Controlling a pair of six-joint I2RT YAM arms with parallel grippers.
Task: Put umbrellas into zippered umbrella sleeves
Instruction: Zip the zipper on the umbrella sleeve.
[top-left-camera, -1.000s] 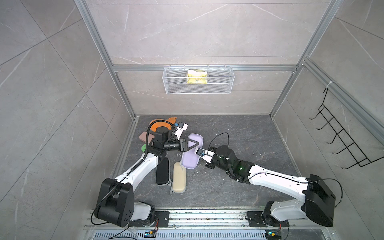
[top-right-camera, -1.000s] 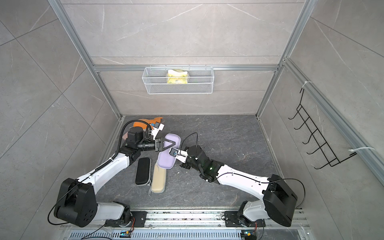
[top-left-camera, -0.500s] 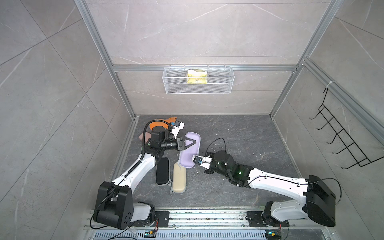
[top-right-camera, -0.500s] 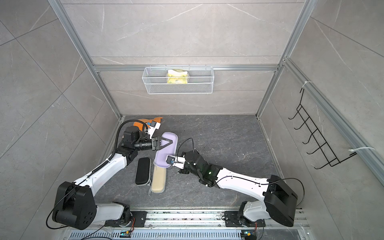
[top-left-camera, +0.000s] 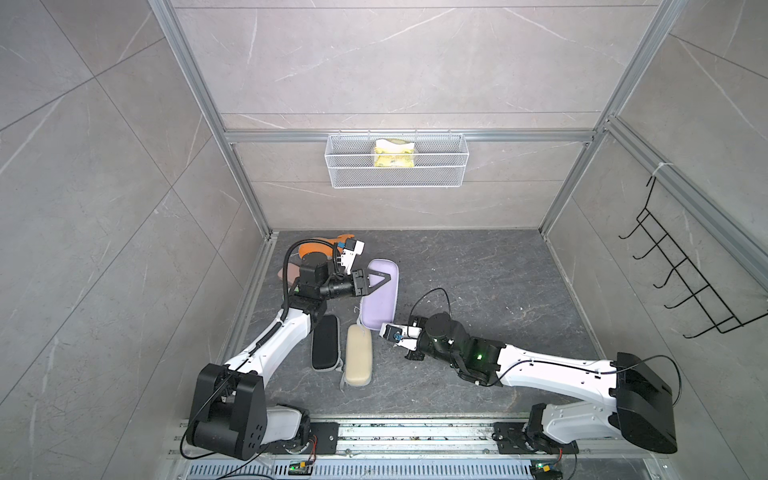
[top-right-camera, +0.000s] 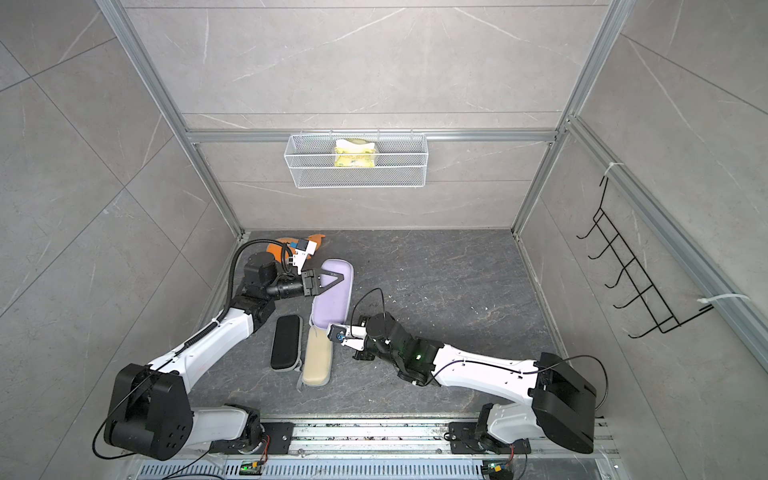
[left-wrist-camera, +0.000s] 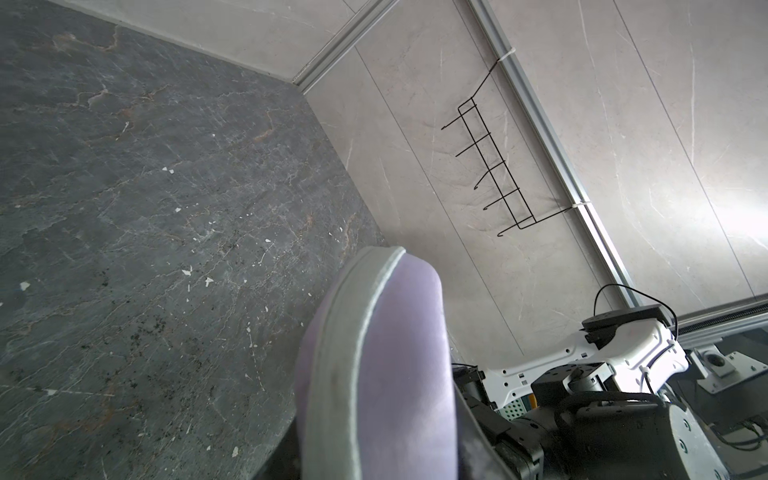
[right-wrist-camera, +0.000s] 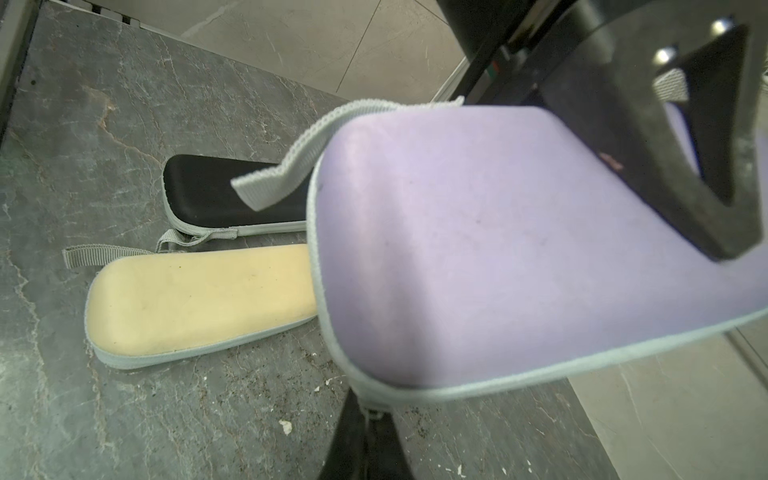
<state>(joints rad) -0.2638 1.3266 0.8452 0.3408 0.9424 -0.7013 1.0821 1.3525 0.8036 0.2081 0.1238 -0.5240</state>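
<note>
Pale grey stone-look wall panels in aluminium framing enclose a dark, veined slate floor (top-left-camera: 478, 270) flecked with white chips. Two white-and-black robot arms reach in from a rail at the near edge.

On the back wall hangs a white wire-mesh basket (top-left-camera: 436, 174) holding a crumpled yellow packet (top-left-camera: 395, 153). A black wire hook rack (top-left-camera: 685, 282) is on the right-hand wall.

The largest of the task's pieces, a lavender sleeve (top-left-camera: 380, 305), is an oblong, round-cornered case with a matte, suede-like face and pale grey edging. It sits left of centre, tilted, with its far end raised. The left gripper (top-left-camera: 374, 282) is clamped on that far end, one black triangular finger flat across the lavender face.

Just nearer the rail, a cream sleeve (top-left-camera: 359, 355) and a black sleeve (top-left-camera: 325, 347) lie flat side by side on the slate. They share the lavender case's rounded shape and grey trim.

An orange plush toy (top-left-camera: 311, 248) is partly hidden behind the left arm in the far left corner.

A ribbed grey webbing strap (right-wrist-camera: 274, 166) curls off the lavender sleeve's corner, and a second webbing strap (right-wrist-camera: 95, 251) trails from the cream one.

The right gripper (right-wrist-camera: 361, 419) is pinched tight at the grey edging of the lavender sleeve's near end. Whether it has a zip pull between its fingers cannot be told.
</note>
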